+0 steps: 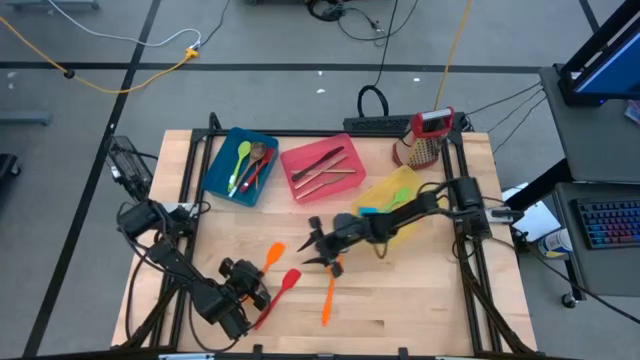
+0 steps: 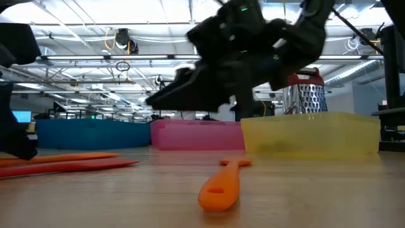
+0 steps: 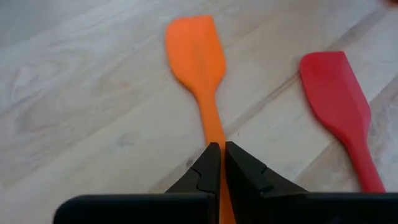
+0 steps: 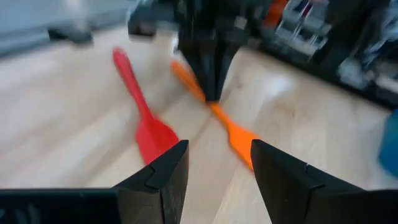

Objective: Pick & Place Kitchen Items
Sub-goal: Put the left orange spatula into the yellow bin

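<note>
1. The left gripper (image 3: 219, 163), at lower left of the high view, is clenched on the handle of the orange spatula (image 3: 198, 56) lying on the table (image 1: 420, 310).
2. A red spatula (image 1: 282, 292) lies just beside it, to its right.
3. The right gripper (image 4: 214, 165) hangs at centre frame with fingers spread, grasping nothing, above another orange utensil (image 1: 328, 298).
4. Along the upper table edge sit a blue bin (image 1: 217, 172), a pink bin (image 1: 300, 190) and a yellow bin (image 1: 405, 180), the first 2 holding utensils.
</note>
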Robot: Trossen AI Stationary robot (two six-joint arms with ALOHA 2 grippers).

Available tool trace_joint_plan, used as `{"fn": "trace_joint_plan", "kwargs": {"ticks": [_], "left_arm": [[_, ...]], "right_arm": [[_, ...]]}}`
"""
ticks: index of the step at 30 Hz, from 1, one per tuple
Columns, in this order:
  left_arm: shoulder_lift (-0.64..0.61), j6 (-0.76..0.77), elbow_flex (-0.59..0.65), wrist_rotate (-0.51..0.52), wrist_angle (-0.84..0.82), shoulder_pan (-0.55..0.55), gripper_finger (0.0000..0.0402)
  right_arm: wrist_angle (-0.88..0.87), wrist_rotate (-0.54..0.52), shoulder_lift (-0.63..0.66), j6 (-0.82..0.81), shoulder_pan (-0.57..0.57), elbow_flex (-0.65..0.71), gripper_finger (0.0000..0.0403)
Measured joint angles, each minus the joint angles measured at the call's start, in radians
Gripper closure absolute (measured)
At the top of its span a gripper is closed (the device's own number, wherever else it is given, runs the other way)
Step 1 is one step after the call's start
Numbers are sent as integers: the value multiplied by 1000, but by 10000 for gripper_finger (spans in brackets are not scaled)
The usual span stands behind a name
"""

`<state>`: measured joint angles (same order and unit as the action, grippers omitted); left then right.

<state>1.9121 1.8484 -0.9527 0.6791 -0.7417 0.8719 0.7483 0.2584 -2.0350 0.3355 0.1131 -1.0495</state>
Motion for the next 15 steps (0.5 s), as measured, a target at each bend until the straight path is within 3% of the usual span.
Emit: {"fn": "trace_joint_plan", "kwargs": {"ticks": [6, 15], "left_arm": [[-5, -57, 0, 6, 13, -8, 400], [-27, 46, 1, -51, 36, 18, 358]], "right_arm": [[-211, -53, -91, 21, -13, -157, 236], [-219, -48, -98, 19, -16, -170, 236]]}}
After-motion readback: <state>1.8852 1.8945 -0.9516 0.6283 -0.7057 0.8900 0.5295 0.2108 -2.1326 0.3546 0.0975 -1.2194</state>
